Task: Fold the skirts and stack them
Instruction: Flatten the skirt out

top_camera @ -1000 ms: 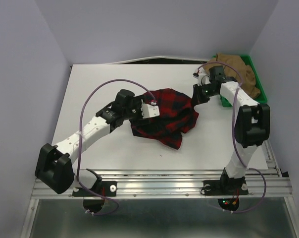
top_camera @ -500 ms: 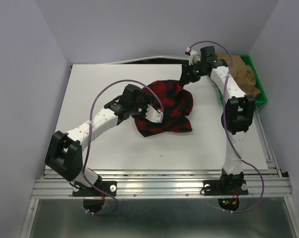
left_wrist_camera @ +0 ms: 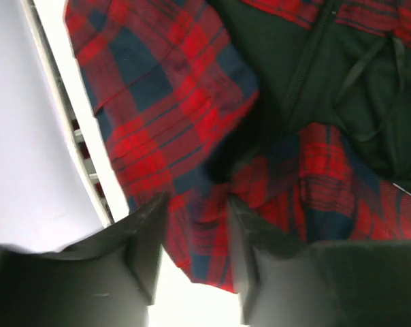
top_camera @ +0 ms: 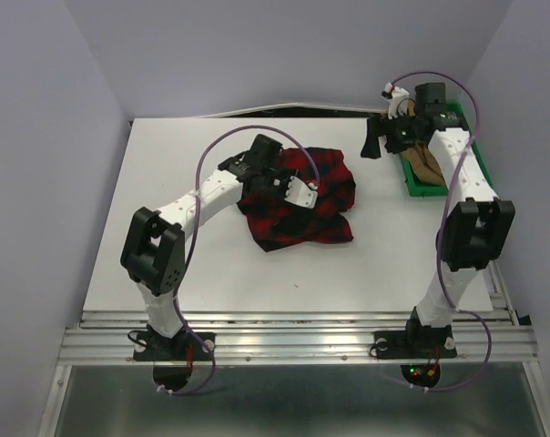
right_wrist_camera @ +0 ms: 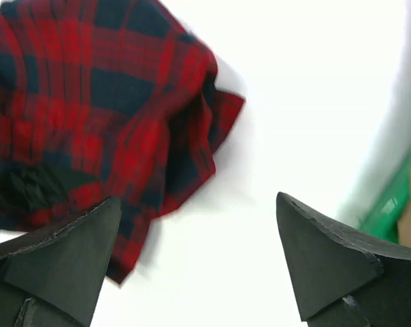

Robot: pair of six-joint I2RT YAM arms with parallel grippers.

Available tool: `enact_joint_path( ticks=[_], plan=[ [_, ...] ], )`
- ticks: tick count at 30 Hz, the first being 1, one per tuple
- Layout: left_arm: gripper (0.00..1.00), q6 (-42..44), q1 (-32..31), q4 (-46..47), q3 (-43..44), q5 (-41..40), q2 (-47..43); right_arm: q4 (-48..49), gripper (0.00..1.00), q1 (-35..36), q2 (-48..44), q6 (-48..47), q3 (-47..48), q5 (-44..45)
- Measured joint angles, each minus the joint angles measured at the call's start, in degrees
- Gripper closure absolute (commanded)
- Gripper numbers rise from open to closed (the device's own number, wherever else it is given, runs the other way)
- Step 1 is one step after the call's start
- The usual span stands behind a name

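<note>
The red plaid skirt (top_camera: pixel 302 208) lies crumpled in the middle of the white table, its dark lining showing in the left wrist view. My left gripper (top_camera: pixel 304 193) is low over its middle. Its jaws (left_wrist_camera: pixel 197 201) stand partly apart with a hem edge of the plaid skirt (left_wrist_camera: pixel 192 136) between the fingers. My right gripper (top_camera: pixel 373 146) hovers wide open past the skirt's far right corner. Nothing is between its fingers (right_wrist_camera: pixel 199 199); the plaid skirt (right_wrist_camera: pixel 90 102) lies off to its left. The tan skirt (top_camera: pixel 430 160) sits bunched in the green tray.
The green tray (top_camera: pixel 419 188) stands at the table's far right edge, right beside the right arm, and its rim (right_wrist_camera: pixel 386 211) shows in the right wrist view. Purple cables loop above both arms. Walls close in the table on three sides.
The right gripper opened, let go of the plaid skirt and drew back right toward the tray. The left arm swung farther over the skirt and its jaws narrowed. The skirt has settled flatter.
</note>
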Motion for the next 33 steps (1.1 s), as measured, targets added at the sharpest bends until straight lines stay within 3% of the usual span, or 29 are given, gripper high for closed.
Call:
enact_joint_path(
  ticks=[3,5,9,13,17,25,33],
  plan=[
    [0.62,0.2,0.0,-2.89,0.85,0.59,0.76,-1.51,0.0,-2.14,-6.45,-2.89,-5.03,0.15],
    [0.69,0.5,-0.02,-5.07,1.29,0.94,0.74,-3.28,0.0,-2.03,-10.05,-4.35,-7.52,-0.44],
    [1.0,0.33,-0.02,-9.14,2.99,1.14,0.74,-5.42,0.0,-1.09,-15.28,-5.16,-13.16,-3.89],
    [1.0,-2.82,0.04,-12.04,6.05,0.7,0.74,-5.73,0.01,-0.72,-17.42,-4.09,-19.67,-7.08],
    [1.0,-11.19,0.59,-14.21,12.46,-1.66,0.74,-5.05,0.03,-0.76,-17.86,-2.29,-27.04,-8.74],
    [1.0,-34.73,6.05,-13.27,30.67,-7.48,0.74,-4.07,0.08,-0.76,-20.9,-4.39,-30.21,-12.0],
    [1.0,-50.03,8.98,-12.02,32.48,-12.0,1.75,-0.28,0.06,0.5,-23.74,-4.92,-34.58,-13.9]
  ],
)
